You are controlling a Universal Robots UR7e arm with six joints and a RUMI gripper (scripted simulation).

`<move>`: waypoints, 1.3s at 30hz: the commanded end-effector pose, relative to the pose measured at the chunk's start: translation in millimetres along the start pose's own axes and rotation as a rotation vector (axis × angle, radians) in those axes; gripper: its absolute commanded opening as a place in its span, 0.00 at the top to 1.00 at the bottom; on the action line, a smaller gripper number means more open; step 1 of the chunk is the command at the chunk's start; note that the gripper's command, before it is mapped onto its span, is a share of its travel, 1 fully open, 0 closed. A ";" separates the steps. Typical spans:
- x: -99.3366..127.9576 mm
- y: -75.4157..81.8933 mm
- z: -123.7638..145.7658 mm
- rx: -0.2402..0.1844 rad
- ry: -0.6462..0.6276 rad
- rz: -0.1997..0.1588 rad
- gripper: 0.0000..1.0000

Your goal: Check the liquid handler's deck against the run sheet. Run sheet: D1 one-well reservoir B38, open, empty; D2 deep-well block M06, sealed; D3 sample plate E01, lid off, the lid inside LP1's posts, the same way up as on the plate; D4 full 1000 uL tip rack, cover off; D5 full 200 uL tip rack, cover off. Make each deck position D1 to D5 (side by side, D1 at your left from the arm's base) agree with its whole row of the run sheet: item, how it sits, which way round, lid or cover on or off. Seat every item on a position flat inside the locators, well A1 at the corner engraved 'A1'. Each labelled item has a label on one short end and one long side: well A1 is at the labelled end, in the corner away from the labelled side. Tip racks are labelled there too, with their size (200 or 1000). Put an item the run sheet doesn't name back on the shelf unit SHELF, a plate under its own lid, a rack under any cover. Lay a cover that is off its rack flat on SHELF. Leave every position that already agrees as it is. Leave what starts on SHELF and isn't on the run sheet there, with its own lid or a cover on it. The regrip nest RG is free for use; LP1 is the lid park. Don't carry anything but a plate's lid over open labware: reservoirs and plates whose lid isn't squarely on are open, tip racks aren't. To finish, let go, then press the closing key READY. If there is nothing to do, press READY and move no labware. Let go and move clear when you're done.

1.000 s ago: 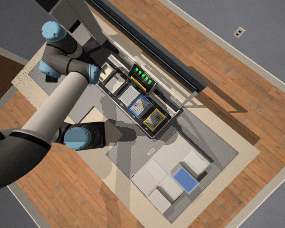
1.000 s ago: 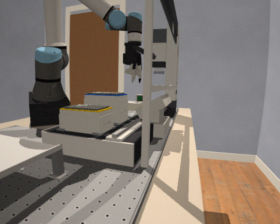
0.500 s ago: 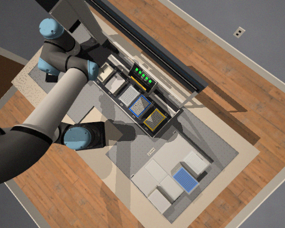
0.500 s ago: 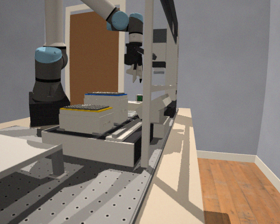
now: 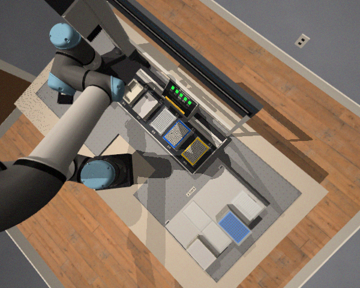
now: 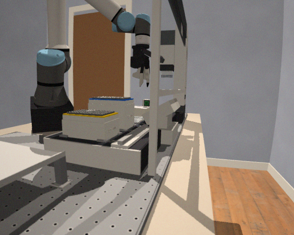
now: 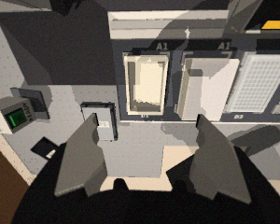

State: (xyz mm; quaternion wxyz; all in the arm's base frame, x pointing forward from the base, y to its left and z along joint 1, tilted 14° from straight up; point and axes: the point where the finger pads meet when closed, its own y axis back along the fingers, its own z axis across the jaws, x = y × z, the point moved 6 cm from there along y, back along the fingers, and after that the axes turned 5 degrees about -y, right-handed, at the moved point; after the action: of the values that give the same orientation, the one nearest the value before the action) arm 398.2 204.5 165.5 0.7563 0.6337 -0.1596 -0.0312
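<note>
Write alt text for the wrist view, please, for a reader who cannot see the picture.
Looking down between the open, empty gripper, two grey fingers frame a deck: an open cream reservoir at D1, a white sealed block at D2, and a gridded plate at D3. A green-screened key is at the left.

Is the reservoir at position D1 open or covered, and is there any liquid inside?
Open and apparently empty. In the wrist view the reservoir shows its raised rim around a bare, pale floor, with no lid over it and no liquid visible.
</note>
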 end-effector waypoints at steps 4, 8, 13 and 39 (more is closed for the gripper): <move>0.3 0.4 -0.1 0.001 0.000 0.001 0.18; 0.3 3.8 -0.2 0.001 0.000 0.001 0.18; 0.2 20.4 -0.2 0.001 0.000 0.001 0.18; 0.2 93.8 -0.2 0.001 0.000 0.001 0.18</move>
State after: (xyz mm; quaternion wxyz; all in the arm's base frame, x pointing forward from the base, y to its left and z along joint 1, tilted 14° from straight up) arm 385.1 221.0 247.5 0.7561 0.6339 -0.1599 -0.0308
